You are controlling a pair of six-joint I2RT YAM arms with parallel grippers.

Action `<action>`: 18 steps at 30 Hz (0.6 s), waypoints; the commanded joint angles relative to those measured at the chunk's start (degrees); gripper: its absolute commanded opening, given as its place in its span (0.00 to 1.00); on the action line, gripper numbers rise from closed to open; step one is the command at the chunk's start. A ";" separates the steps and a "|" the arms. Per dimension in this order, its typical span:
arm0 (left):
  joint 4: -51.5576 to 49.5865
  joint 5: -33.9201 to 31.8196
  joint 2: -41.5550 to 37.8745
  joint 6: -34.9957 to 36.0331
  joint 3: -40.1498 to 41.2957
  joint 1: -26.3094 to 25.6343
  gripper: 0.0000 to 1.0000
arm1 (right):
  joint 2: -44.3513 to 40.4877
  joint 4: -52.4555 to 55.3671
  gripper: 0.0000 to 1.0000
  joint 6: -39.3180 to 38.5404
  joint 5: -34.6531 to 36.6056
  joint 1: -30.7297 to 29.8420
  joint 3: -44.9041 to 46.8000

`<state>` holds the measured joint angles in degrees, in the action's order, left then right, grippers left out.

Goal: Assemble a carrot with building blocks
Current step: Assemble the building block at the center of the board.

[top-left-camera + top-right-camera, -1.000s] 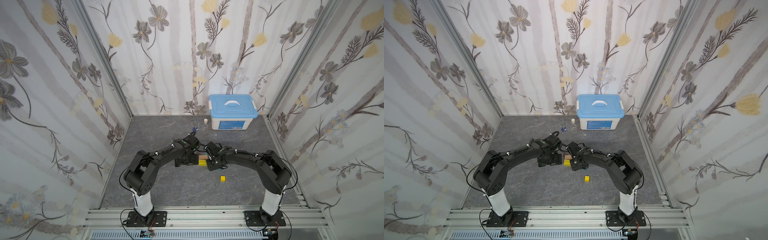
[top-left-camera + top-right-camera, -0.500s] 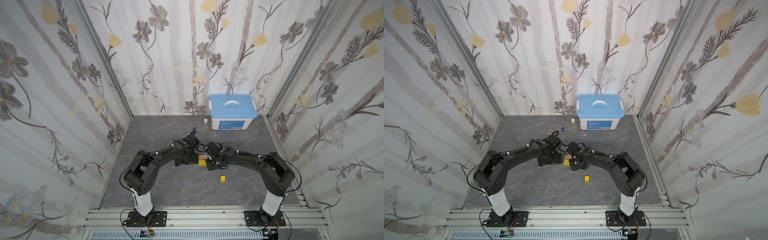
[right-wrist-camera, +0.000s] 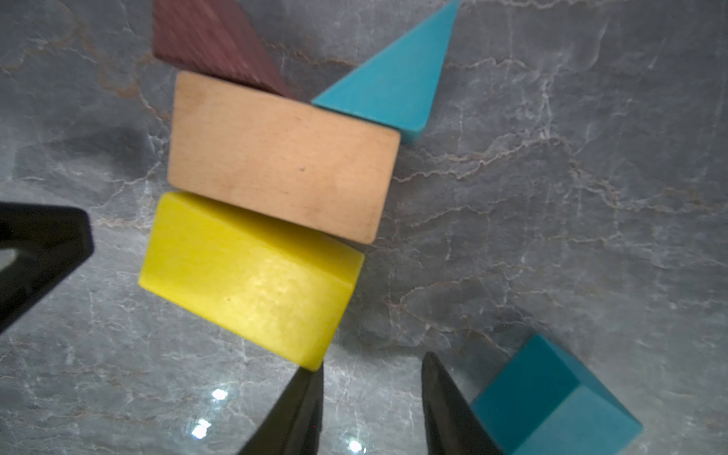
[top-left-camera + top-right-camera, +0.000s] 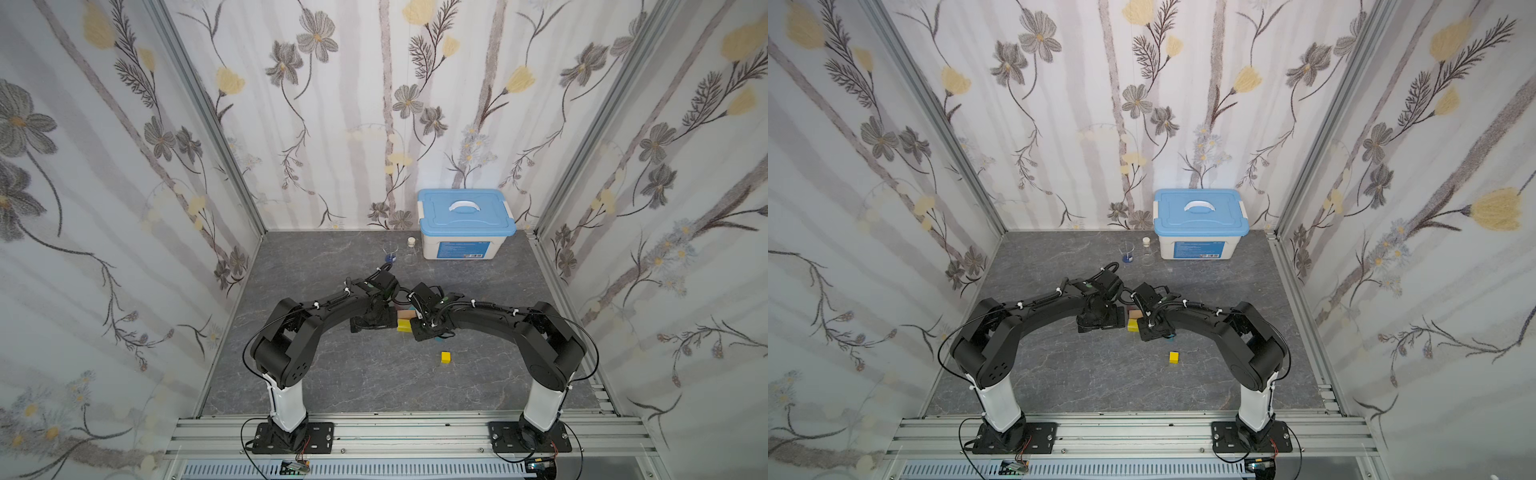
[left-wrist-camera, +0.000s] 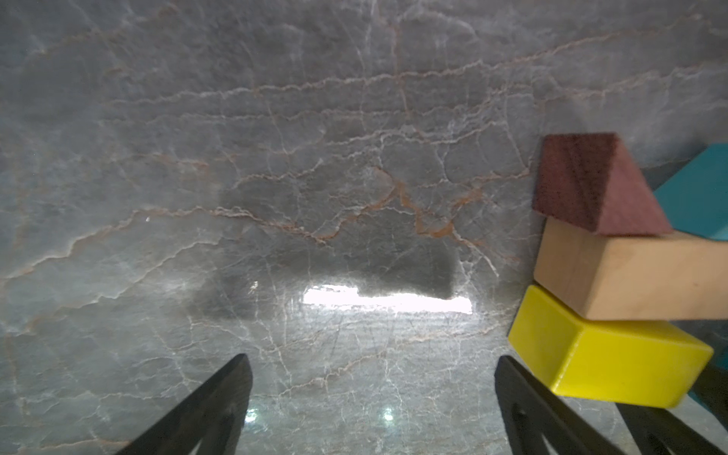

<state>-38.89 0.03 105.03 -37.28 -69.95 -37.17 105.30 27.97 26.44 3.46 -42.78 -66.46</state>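
Carrot has maroon triangle, teal triangle, tan bar, yellow bar.

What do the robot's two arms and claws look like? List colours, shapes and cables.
Both the left arm and right arm are black with rounded joints, each mounted on a white column with a black base plate. Black cables run along them, fastened by white ties. The left claw and right claw have flat black fingers tapering to points.
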 commanded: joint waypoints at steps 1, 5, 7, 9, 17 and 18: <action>-1.20 -0.47 0.28 0.36 0.17 -0.03 0.99 | -0.18 -4.59 0.41 0.64 1.73 0.19 -0.52; -1.27 -0.48 0.23 0.36 0.35 0.16 1.00 | -0.10 -4.66 0.41 0.89 2.07 0.48 -0.69; -1.27 -0.47 0.18 0.52 0.49 0.24 1.00 | 0.15 -4.76 0.41 0.93 1.90 0.58 -1.11; -1.26 -0.47 0.17 0.62 0.45 0.41 1.00 | 0.52 -4.78 0.41 0.92 1.56 0.51 -1.60; -0.40 0.23 1.58 0.98 0.52 0.44 1.00 | -0.15 -4.68 0.41 1.00 1.67 0.54 -1.10; -0.25 0.31 1.79 1.11 0.46 0.46 1.00 | -0.47 -4.67 0.41 1.03 1.55 0.60 -0.89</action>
<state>-37.80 0.23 106.17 -36.42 -69.67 -36.60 106.08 27.73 27.05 4.69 -42.09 -67.44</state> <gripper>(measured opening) 0.997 0.409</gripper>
